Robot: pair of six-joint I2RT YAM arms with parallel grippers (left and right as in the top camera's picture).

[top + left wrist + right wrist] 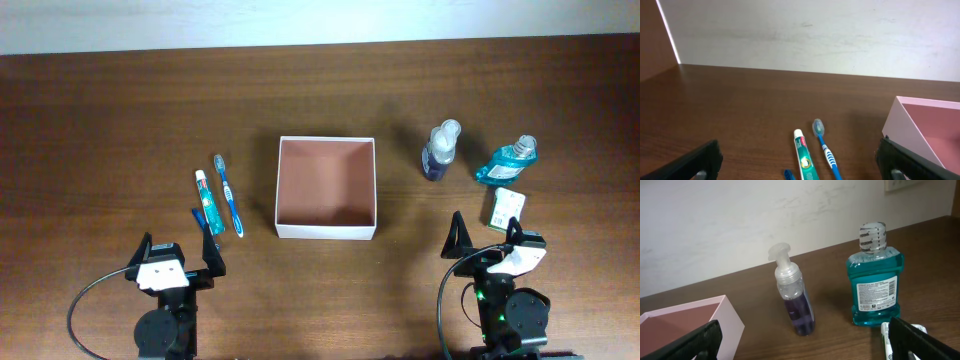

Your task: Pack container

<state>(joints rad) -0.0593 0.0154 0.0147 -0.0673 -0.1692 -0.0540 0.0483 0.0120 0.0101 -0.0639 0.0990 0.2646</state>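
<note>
The container, a square white-walled box with a reddish-brown inside, sits mid-table and holds nothing. It shows at the right edge of the left wrist view and the left edge of the right wrist view. A toothpaste tube and a blue toothbrush lie left of it. A purple pump bottle, a teal mouthwash bottle and a green-white packet stand right of it. My left gripper and right gripper are open and empty near the front edge.
A small blue object lies beside the toothpaste tube. A pale wall runs along the table's far edge. Dark cables loop beside both arm bases at the front.
</note>
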